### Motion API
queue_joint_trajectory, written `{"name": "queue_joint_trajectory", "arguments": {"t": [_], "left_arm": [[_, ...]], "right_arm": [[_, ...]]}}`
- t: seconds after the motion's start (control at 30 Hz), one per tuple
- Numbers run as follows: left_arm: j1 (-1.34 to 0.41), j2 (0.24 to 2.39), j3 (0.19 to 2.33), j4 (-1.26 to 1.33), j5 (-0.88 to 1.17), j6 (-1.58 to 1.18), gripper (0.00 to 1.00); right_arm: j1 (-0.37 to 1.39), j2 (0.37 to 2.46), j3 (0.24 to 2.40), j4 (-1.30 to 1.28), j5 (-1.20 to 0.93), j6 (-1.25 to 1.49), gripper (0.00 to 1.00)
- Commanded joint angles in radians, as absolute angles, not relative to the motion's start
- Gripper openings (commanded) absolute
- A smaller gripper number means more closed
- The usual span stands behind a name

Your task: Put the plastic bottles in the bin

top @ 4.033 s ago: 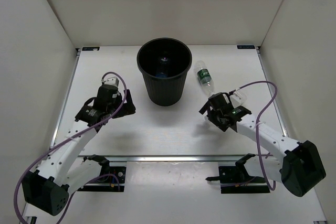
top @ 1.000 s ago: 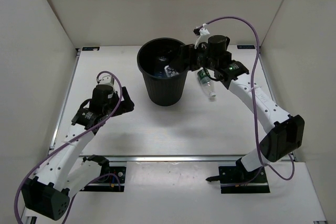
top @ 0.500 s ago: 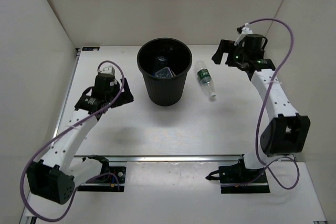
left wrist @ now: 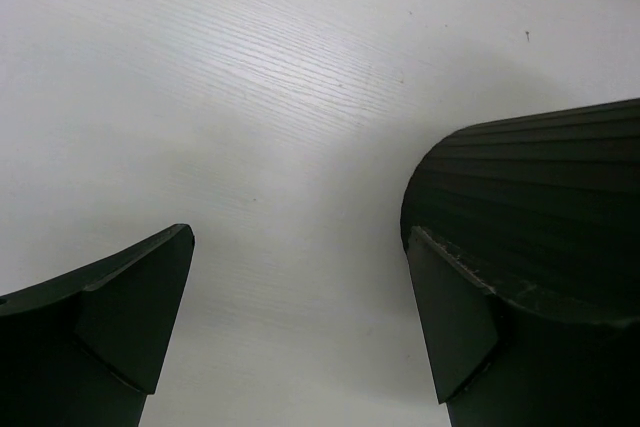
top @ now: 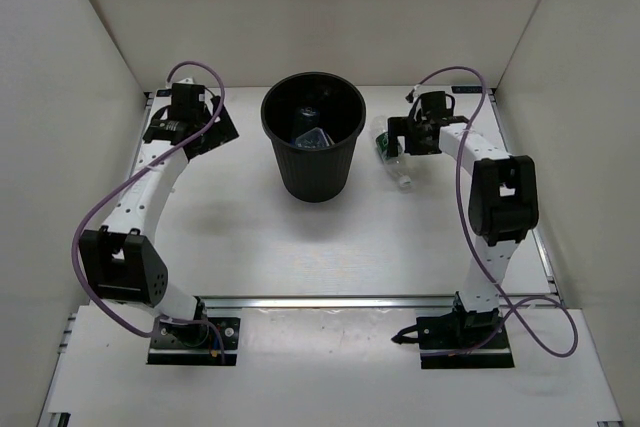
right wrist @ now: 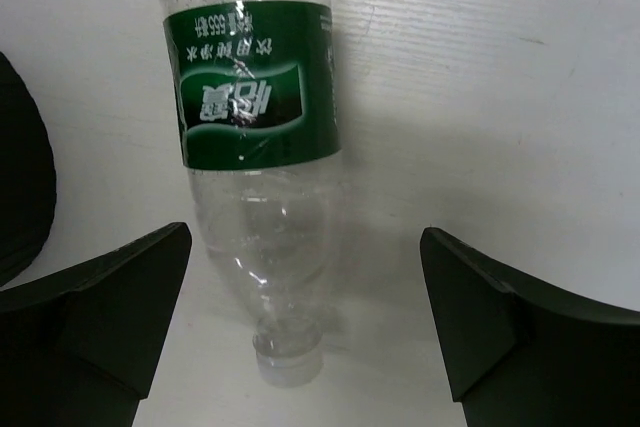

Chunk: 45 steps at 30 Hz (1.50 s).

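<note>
- While you scan the overhead view from its left side, your left gripper (top: 195,125) sits at the upper left, near the far edge of the table (top: 300,247) and apart from the bin (top: 315,172). Its wrist view shows the jaws released, with only bare white tabletop between them.
- At the upper centre the bin stands upright. Clear plastic bottles (top: 308,135) lie in its bottom, though you cannot count them from this view.
- Just right of the bin, the bottle with the dark green label (top: 393,155) lies on its side on the table, outside the bin.
- Right of that, your right gripper (top: 405,137) hangs over this bottle. In its wrist view the jaws are spread wide, one on either side of the neck end, neither touching the plastic. The neck points toward the bottom of that frame.
</note>
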<state>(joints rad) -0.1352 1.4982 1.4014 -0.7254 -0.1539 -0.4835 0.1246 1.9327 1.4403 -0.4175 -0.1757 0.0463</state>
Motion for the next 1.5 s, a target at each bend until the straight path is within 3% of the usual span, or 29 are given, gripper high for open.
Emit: {"name": "queue_joint_trajectory", "arguments": {"t": [0.0, 0.1, 0.27, 0.37, 0.53, 0.7, 0.9, 1.03, 1.3, 1.47], "left_arm": [[-0.127, 1.465, 1.428, -0.715, -0.162, -0.491, 0.99], [-0.117, 1.473, 1.421, -0.730, -0.167, -0.485, 0.99], [-0.098, 1.425, 1.381, -0.727, -0.184, -0.480, 0.98], [-0.095, 1.404, 1.353, -0.742, -0.176, -0.474, 0.99], [-0.104, 1.338, 1.278, -0.747, -0.172, -0.462, 0.98], [-0.104, 1.214, 1.152, -0.718, -0.132, -0.486, 0.99], [-0.150, 1.033, 0.950, -0.729, -0.120, -0.555, 0.98], [-0.201, 0.910, 0.771, -0.716, -0.107, -0.662, 0.99], [-0.249, 0.815, 0.749, -0.799, -0.196, -0.658, 0.98], [-0.227, 0.798, 0.775, -0.824, -0.201, -0.635, 0.99]], "right_arm": [[0.144, 1.960, 1.500, -0.357, -0.158, 0.008, 0.95], [0.152, 1.983, 1.502, -0.327, -0.161, 0.021, 0.92], [0.164, 2.031, 1.528, -0.330, -0.167, 0.040, 0.75], [0.166, 2.057, 1.552, -0.336, -0.178, 0.051, 0.73], [0.161, 2.053, 1.562, -0.345, -0.210, 0.083, 0.53], [0.167, 1.936, 1.583, -0.371, -0.144, 0.087, 0.31], [0.183, 1.703, 1.649, -0.333, -0.158, 0.106, 0.24], [0.268, 1.657, 1.788, -0.298, -0.262, 0.106, 0.29], [0.479, 1.818, 2.032, -0.301, -0.331, 0.072, 0.20], [0.522, 1.809, 1.964, -0.281, -0.322, 0.080, 0.51]]}}
